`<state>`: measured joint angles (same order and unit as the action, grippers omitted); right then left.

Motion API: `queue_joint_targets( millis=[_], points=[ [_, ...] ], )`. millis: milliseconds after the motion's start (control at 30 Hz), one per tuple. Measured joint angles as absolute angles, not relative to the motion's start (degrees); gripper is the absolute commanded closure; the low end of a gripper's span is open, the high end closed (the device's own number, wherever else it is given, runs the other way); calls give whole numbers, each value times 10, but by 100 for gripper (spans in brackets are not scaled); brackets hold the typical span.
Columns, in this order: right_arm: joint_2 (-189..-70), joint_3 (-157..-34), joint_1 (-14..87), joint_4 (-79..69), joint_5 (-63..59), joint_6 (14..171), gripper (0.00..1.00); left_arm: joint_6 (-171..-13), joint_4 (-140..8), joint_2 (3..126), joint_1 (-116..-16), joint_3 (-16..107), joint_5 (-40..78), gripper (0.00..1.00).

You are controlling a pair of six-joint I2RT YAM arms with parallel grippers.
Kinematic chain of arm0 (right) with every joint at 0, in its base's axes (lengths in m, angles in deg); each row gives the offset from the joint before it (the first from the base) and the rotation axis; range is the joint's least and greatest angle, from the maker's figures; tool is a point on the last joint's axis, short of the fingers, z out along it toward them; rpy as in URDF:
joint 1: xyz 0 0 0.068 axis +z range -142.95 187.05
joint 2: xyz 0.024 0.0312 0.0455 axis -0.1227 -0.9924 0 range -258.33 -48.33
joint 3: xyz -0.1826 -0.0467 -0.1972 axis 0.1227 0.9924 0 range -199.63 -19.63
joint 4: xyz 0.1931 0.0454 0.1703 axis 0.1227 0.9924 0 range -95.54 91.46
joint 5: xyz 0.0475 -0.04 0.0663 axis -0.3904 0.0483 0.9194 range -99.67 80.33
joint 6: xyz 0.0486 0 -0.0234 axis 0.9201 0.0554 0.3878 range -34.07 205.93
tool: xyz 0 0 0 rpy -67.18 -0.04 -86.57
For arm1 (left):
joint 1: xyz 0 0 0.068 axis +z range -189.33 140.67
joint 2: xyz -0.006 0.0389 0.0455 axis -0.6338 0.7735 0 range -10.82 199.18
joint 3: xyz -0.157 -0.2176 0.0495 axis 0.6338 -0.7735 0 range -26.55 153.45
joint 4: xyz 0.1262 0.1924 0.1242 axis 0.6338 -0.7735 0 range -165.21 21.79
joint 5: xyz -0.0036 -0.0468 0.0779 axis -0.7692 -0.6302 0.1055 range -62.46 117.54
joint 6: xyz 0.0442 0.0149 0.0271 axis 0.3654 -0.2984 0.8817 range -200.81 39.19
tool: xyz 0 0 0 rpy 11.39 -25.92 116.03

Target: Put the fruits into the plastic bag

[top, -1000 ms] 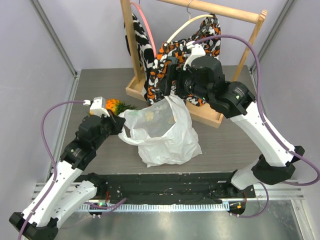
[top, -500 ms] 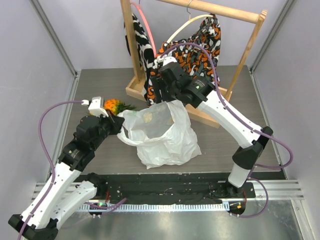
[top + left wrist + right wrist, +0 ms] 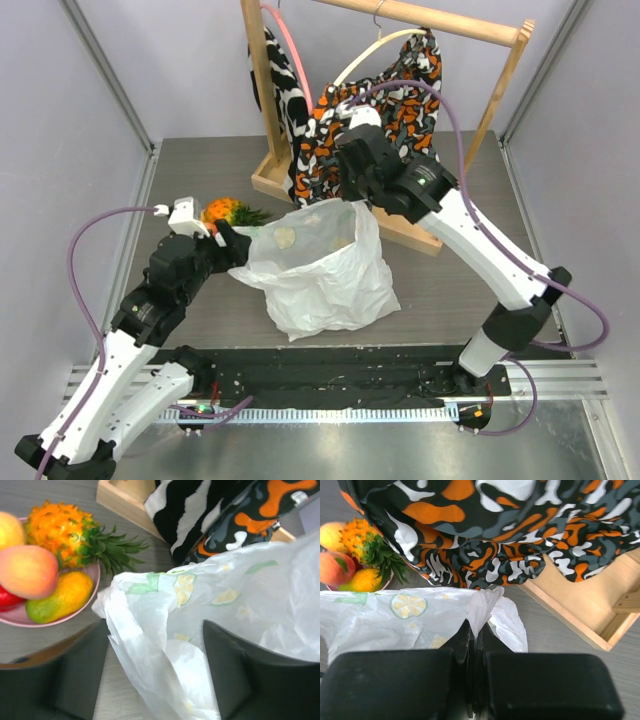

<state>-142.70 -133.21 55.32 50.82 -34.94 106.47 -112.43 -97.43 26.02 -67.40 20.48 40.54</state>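
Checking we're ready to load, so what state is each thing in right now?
Plastic bag: upright, mouth open.
Right gripper: fingers shut on the bag's far rim.
Left gripper: fingers open, the bag's left rim between them.
Fruits: on the pink plate, outside the bag.
Patterned cloth: hanging from the wooden rack.
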Motion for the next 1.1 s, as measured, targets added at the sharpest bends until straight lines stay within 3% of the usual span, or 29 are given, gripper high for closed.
queue_joint_targets(
  millis=[33,67,633,867,967,1100],
  points=[
    [-1411,-1323,553,506,-356,1069,99,-1125,-981,260,-674,207,410,1],
    [-1396,-1315,553,505,-362,1074,99,-1124,-987,261,-674,212,414,0],
    [-1351,-1273,553,497,-439,1123,99,-1114,-992,243,-674,303,370,0],
    [-1351,-1259,553,498,-443,1130,99,-1114,-1015,347,-665,438,408,0],
    [-1351,-1253,553,497,-444,1132,99,-1107,-1013,409,-617,495,387,0],
    [-1351,-1246,553,497,-445,1133,99,-1130,-1002,467,-474,505,303,0]
  ],
)
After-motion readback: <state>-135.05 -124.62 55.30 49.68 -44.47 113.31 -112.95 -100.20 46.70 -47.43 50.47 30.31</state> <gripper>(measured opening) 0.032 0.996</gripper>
